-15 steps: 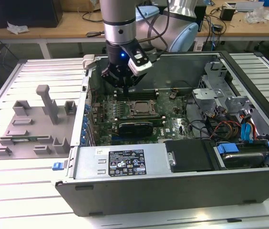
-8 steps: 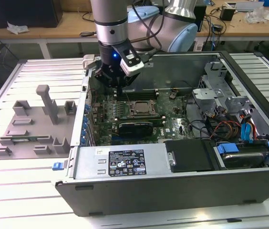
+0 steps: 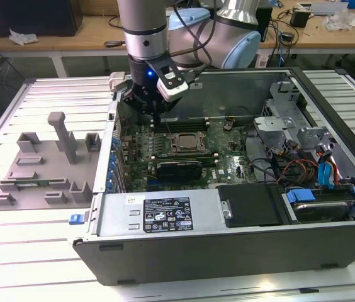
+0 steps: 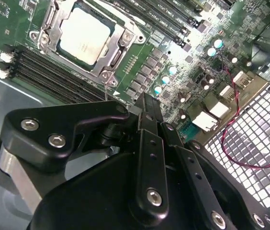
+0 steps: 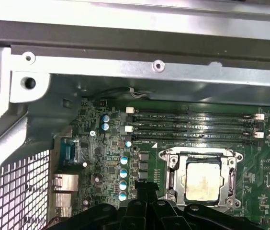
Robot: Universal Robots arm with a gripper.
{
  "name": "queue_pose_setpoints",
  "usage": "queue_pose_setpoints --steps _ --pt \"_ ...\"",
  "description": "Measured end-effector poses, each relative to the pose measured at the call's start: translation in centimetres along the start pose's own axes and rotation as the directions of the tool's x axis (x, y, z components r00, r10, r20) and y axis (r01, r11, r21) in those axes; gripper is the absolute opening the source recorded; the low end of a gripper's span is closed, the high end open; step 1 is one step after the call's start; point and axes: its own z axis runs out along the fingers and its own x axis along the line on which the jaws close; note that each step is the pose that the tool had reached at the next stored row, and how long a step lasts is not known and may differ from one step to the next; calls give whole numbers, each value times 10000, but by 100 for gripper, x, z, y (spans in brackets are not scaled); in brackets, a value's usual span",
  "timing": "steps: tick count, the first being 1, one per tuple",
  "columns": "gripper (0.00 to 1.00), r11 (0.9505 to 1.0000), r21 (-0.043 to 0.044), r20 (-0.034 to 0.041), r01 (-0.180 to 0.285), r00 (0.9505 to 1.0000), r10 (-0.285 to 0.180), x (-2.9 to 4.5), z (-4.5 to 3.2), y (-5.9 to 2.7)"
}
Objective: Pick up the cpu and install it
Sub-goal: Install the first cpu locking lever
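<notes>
The cpu [image 3: 187, 142] is a small silver square lying flat inside the metal socket frame [image 5: 230, 165] on the green motherboard [image 3: 231, 160], within the open computer case. In both wrist views its shiny top [image 4: 84, 34] [image 5: 203, 181] is uncovered and nothing holds it. My gripper [image 3: 157, 121] hangs above the board just to the exterior view's left of the socket, beside the memory slots [image 5: 197, 125]. Its black fingers [image 4: 150, 120] are pressed together with nothing between them, and their tip [image 5: 142, 188] stands clear of the cpu.
The case's metal wall [image 5: 125, 72] rises close behind the gripper. A long black card [image 3: 177, 167] lies in front of the socket. The power supply [image 3: 165, 214], drive bays and coloured cables [image 3: 328, 170] line the case. Grey fixture blocks [image 3: 45, 170] stand outside it, on the exterior view's left.
</notes>
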Motion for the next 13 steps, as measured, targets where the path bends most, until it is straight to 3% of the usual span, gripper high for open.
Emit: queue_pose_setpoints --steps 2,9,10,11,13 --pt "11 9998 -174 8 -7 10000 8 0 0 0" --pt "11 9948 -1016 43 -45 10000 50 0 1 0" --pt "11 9910 -1335 56 -58 10000 66 0 1 0" --pt "11 9884 -1519 63 -65 10000 75 0 1 0" --pt "11 9855 -1695 68 -71 9999 84 0 1 0"
